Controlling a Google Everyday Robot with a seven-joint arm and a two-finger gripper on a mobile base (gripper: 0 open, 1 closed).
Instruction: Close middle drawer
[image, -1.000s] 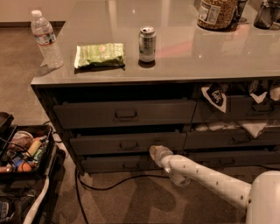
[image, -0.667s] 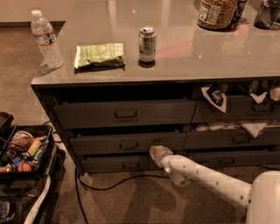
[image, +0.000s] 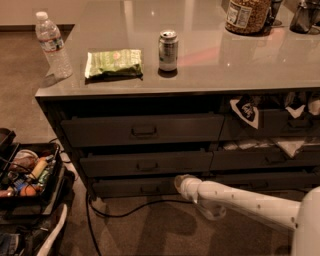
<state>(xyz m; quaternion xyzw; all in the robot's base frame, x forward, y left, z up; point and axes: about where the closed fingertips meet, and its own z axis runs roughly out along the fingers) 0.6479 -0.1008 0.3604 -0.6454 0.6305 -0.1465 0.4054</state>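
The middle drawer (image: 147, 164) seemed slightly pulled out, its front running left-right beneath the counter (image: 200, 75). My claw (image: 180, 182) sat just below that drawer's right end, with the handle (image: 146, 166) up-left of it. I couldn't tell how open the claw was.

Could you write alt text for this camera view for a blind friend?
A white robot arm holds its claw low by a dark cabinet, just below the middle drawer. A bottle, green packet and can sit on its counter.
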